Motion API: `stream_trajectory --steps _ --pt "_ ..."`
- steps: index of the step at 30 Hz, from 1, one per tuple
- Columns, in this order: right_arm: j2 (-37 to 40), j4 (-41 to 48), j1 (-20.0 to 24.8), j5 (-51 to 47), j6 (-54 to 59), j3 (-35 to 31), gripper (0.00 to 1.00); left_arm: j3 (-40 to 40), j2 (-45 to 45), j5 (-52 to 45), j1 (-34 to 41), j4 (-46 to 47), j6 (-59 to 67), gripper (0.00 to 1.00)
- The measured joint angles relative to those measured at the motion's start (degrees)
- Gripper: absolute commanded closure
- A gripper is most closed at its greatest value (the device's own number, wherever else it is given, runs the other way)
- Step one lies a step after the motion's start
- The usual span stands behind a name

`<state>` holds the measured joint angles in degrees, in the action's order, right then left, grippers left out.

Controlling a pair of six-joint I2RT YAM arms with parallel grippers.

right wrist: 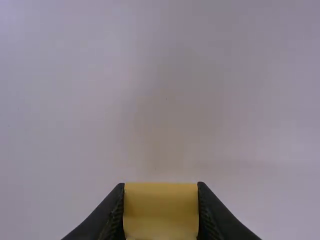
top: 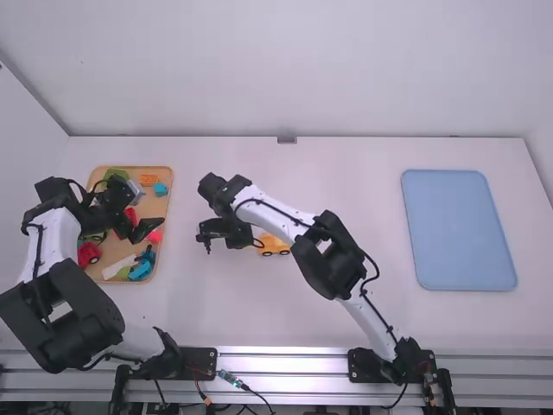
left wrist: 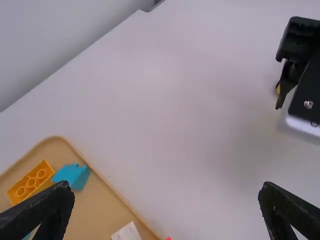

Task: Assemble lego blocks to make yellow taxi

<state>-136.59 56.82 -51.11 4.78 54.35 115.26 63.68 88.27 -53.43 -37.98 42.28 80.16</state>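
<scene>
The yellow wheeled base [top: 275, 246] sat on the desk [top: 346, 173] beneath the right arm, near its wrist. A yellow block [right wrist: 161, 212] was in the right gripper [right wrist: 161, 187], its fingers closed snugly against opposite sides, away from the base. The step in hand seemed to be bringing that block to the base. Doing it well called for squaring the block over the studs before pressing straight down, with the base steadied so it would not roll on its wheels; a tilted push could seat one edge only or twist the block in the grip. The left gripper [left wrist: 166, 190] hung by the wooden tray [top: 170, 203], fingers wide apart with nothing between them, and might serve to brace the base. In that tray lay an orange block [top: 149, 180], a turquoise piece [top: 161, 189] and a red vehicle [top: 89, 252]. The right arm's own wrist overhung the base and could be in the way. Well apart, the pale blue tray [top: 460, 229] posed no hindrance.
</scene>
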Motion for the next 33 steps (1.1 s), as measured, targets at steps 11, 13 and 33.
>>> stream_trajectory --steps 11,13,33 --pt "0.0 -1.8 -0.5 1.7 -2.4 0.0 1.00 0.0 0.0 0.0 0.0 0.0 0.0 0.01" --pt "0.0 -2.3 -0.5 1.5 -2.7 -0.1 1.00 0.0 0.0 0.0 0.0 0.2 0.0 0.01" --pt "0.0 -5.9 1.0 1.1 -3.0 -4.0 1.00 0.0 0.0 -1.7 0.0 0.5 0.0 0.01"
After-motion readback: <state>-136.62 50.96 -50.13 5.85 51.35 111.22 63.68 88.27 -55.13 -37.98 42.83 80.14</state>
